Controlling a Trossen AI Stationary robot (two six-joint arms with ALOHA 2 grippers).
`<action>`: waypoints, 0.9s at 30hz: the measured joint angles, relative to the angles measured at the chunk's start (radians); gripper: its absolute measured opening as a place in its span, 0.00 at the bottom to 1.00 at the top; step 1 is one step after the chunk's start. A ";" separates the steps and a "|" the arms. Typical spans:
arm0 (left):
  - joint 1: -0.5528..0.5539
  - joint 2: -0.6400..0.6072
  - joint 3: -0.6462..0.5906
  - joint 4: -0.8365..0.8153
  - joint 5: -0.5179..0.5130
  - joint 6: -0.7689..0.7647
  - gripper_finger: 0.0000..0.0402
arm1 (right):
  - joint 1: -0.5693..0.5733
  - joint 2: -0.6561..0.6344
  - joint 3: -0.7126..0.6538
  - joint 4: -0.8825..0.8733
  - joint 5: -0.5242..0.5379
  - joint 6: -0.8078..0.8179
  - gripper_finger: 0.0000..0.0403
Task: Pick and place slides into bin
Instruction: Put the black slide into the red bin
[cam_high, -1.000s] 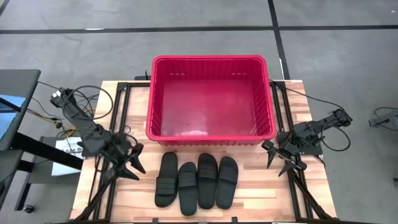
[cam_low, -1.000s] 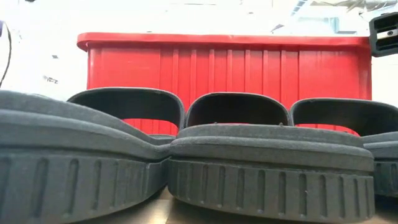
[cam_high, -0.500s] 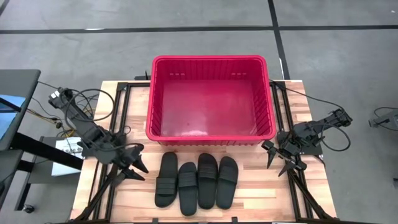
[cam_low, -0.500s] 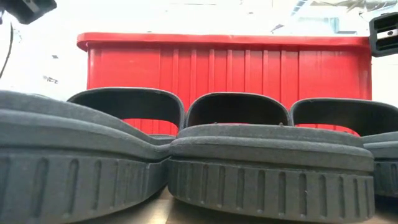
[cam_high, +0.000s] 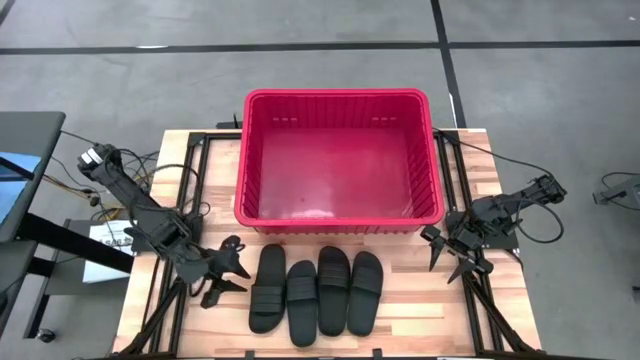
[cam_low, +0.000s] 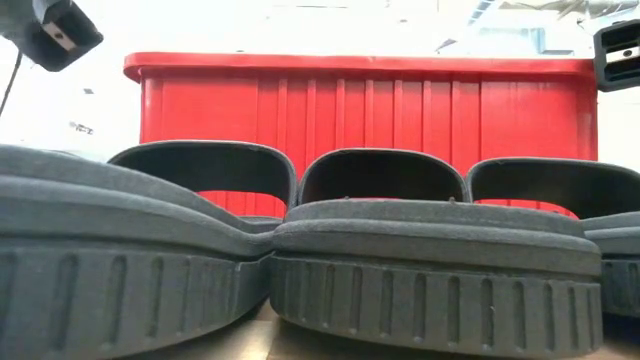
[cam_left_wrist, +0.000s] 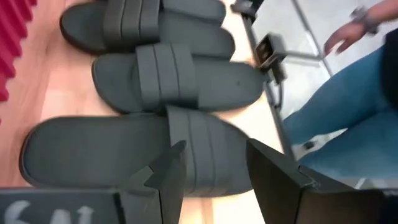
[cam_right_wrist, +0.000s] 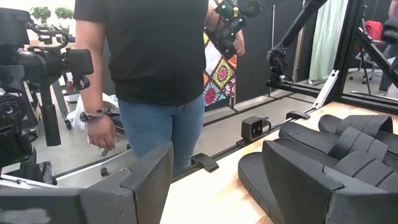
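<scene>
- Large rectangular red plastic bin with slotted sides and thick rim: on the wooden slatted table, long axis across the table. Taken as landmark.
- Four matte black rubbery slides with wide band straps: on the table just in front of the bin's near wall, side by side and touching, none in the bin. Each long axis runs toward the bin; the second from the left sits slightly farther from the bin than its neighbours.
- Left gripper: in front of the bin's left corner, just beside the leftmost slide, fingers parted and pointing at it, nothing held. In the left wrist view the fingers hang over that slide's strap, not touching.
- Right gripper: beside the bin's right front corner, fingers spread, empty.
- Change: the left gripper has moved rightward toward the leftmost slide and turned to face it; the right arm, slides and bin are unchanged. In the low view a dark part of the left arm now shows more fully at the upper left.
- Hidden: in the low view the slide soles fill the foreground and cover the bin's lower wall. A person in a black shirt and blue jeans stands at the table's near side, head cut off.
</scene>
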 joint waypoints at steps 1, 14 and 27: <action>0.000 0.014 0.000 0.000 0.000 0.000 0.39 | 0.000 0.000 0.000 0.000 0.000 0.000 0.59; 0.000 0.085 0.000 0.008 -0.030 -0.061 0.39 | 0.000 0.000 0.000 0.000 0.000 0.000 0.59; -0.001 0.087 0.000 0.009 0.002 0.110 0.39 | 0.000 0.000 0.000 0.000 0.000 0.000 0.59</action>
